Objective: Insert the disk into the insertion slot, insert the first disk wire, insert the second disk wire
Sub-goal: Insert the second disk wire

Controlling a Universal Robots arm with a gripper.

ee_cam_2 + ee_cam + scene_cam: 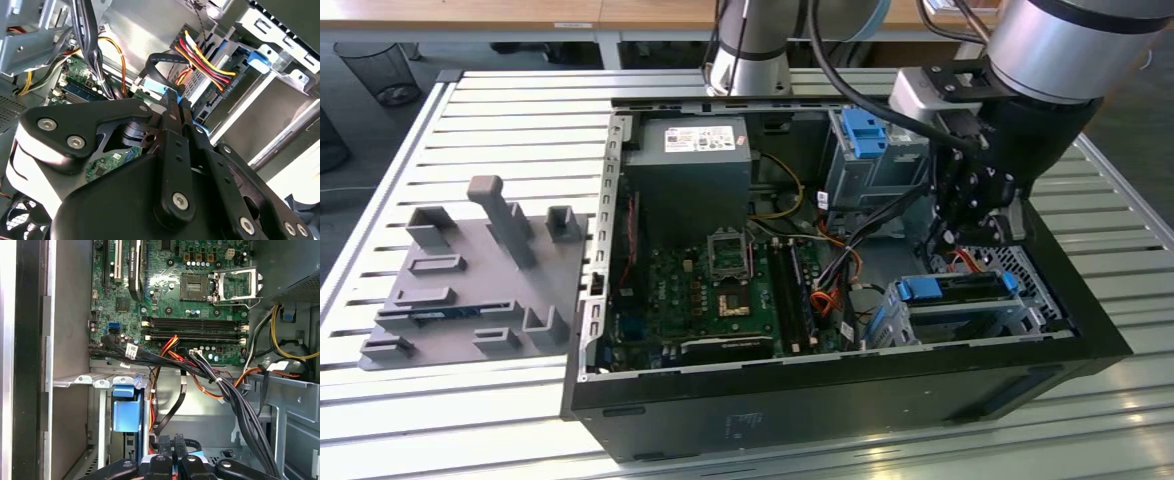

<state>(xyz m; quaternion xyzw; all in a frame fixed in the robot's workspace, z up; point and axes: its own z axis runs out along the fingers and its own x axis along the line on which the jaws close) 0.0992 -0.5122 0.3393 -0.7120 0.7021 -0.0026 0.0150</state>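
The disk (958, 288), blue carrier and all, already sits in the slot (987, 310), the low perforated cage in the case's corner at the exterior view's right. In the second wrist view a connector (231, 86) with red, yellow and orange leads is at the disk's end; it looks seated, though I can't be sure it is fully home.

The gripper (176, 100) hangs just above that corner, fingers (170, 107) drawn close together on what looks like a small blue plug (172, 93) at the end of a flat black cable (162, 62). In the first wrist view the same black cable (172, 407) runs down to the fingertips (170, 442).

What worries me is the crowding. The wire bundle (220, 385) crosses the case right beside the arm's path, and a snag there could drag on the plug or loosen the seated connector. If the plug meets the disk's socket tilted, it could jam or bend the socket edge. The grip on it looks thin, so it might twist under pressure.

Hard to judge: the socket itself is hidden behind the gripper body in both wrist views, and the arm (1067, 60) covers part of the cage from outside. How much of the plug is between the fingers, I can't tell.
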